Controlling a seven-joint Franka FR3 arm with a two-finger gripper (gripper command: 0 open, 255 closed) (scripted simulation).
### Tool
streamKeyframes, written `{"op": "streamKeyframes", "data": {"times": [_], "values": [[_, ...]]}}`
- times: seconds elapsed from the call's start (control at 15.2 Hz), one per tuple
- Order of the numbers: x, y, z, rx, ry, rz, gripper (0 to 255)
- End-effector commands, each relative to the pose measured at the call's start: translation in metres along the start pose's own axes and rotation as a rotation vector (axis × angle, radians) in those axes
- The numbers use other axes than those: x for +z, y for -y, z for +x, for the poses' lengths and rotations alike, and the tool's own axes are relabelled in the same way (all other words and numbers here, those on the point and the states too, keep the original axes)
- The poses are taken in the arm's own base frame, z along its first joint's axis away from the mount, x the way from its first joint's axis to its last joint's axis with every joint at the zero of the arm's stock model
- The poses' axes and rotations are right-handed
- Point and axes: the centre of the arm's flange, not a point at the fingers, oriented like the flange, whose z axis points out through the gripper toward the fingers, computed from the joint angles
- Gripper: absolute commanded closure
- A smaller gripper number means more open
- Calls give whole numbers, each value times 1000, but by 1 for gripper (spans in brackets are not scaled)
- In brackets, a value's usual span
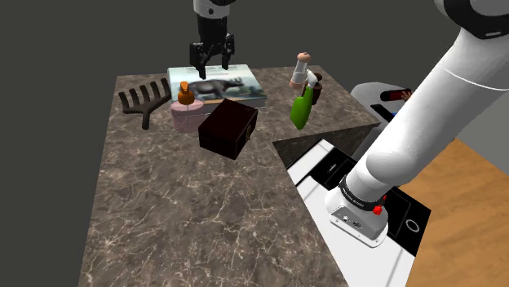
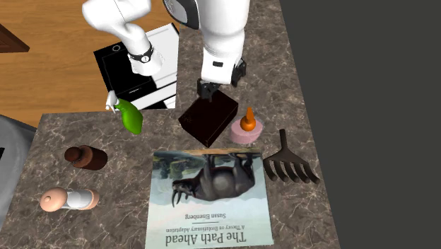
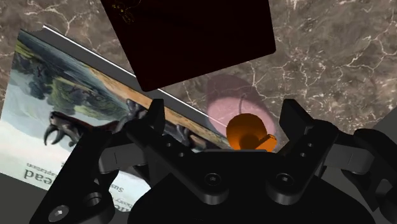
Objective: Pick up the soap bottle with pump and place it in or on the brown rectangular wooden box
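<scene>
The approach to the grasp is the step in hand. The fingers (image 3: 299, 127) stand wide apart, clasping nothing. The pink soap bottle (image 3: 224, 105) with its orange pump (image 3: 248, 130) stands upright on the tabletop (image 1: 179, 212) below the gap between them. It looks untouched, though how far below is hard to judge. Next, I judge, comes a descent with a shift to the left in the shoulder view until the fingers flank the bottle's pump, then closing. The dark brown box (image 3: 191, 38) sits just beyond the fingers, beside the bottle; its lid looks shut and nothing rests on it.
</scene>
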Motion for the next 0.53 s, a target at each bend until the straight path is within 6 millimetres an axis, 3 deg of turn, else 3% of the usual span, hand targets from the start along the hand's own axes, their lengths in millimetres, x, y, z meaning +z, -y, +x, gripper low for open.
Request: {"op": "streamKeyframes", "data": {"times": [0.0, 0.46], "values": [[9, 12, 22, 2, 3, -3, 0], [42, 53, 100, 6, 14, -16, 0]]}}
